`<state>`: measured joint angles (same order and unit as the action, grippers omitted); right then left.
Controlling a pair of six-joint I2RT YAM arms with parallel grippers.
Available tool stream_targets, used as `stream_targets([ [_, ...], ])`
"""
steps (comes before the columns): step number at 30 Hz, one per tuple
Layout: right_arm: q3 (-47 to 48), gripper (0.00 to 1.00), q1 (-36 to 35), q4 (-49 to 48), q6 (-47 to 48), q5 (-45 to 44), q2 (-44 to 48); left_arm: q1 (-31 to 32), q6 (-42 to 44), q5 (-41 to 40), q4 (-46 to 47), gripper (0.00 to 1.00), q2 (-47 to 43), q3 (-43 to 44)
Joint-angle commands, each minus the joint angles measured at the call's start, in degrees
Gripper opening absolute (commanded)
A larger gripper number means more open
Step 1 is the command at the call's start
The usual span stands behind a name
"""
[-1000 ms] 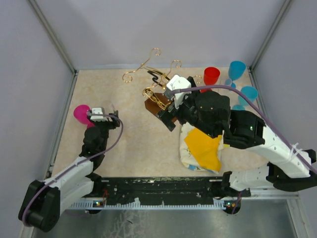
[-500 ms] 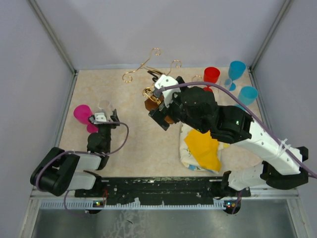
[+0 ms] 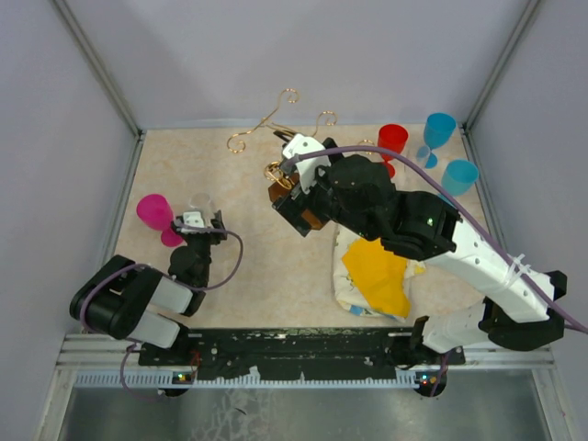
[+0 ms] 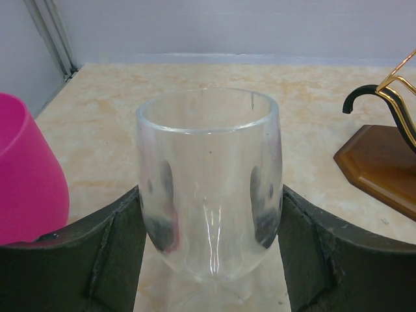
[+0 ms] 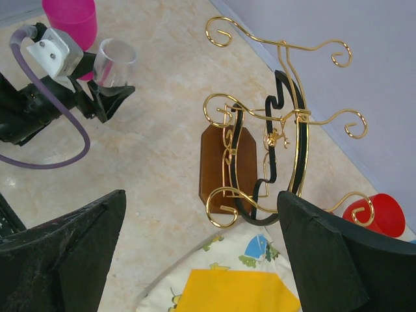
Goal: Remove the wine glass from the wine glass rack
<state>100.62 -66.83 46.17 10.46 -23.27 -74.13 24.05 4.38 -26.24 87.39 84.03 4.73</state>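
The clear wine glass (image 4: 208, 188) stands upright between my left gripper's (image 4: 209, 247) fingers (image 4: 84, 260), which press its bowl on both sides. In the top view the glass (image 3: 198, 200) and the left gripper (image 3: 200, 223) are at the left of the table, apart from the rack. The wine glass rack (image 3: 276, 115), gold wire with curled hooks on a brown wooden base (image 5: 218, 162), stands at centre back with no glass on it. My right gripper (image 5: 201, 201) is open wide and empty above the rack; it also shows in the top view (image 3: 296, 209).
A pink glass (image 3: 152, 211) stands just left of the clear one (image 4: 26, 169). A red cup (image 3: 392, 140) and two blue glasses (image 3: 439, 129) stand at the back right. A yellow and white cloth (image 3: 377, 276) lies under the right arm. Grey walls enclose the table.
The left arm has lowered the clear glass slightly. The right arm has swung left and farther over the rack, jaws still open.
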Motion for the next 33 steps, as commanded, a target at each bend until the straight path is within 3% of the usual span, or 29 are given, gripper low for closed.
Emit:
stream_targets([
  [1,0.6,0.99,0.7,-3.2,0.7,0.1,0.9,0.7,-1.5,-0.9,13.5,0.72,0.0,-0.3],
  [13,-0.1,0.99,1.0,-3.3,0.7,-0.2,1.5,1.3,-1.7,-0.6,12.6,0.8,-1.8,-1.1],
  [28,-1.2,0.99,1.3,-4.6,1.1,-0.5,2.0,2.1,-1.7,-1.1,6.0,0.89,-6.9,-2.0],
  [33,-1.3,0.99,1.3,-4.5,0.7,-0.6,2.7,3.4,-3.8,-1.4,0.3,0.89,-12.5,-3.0],
])
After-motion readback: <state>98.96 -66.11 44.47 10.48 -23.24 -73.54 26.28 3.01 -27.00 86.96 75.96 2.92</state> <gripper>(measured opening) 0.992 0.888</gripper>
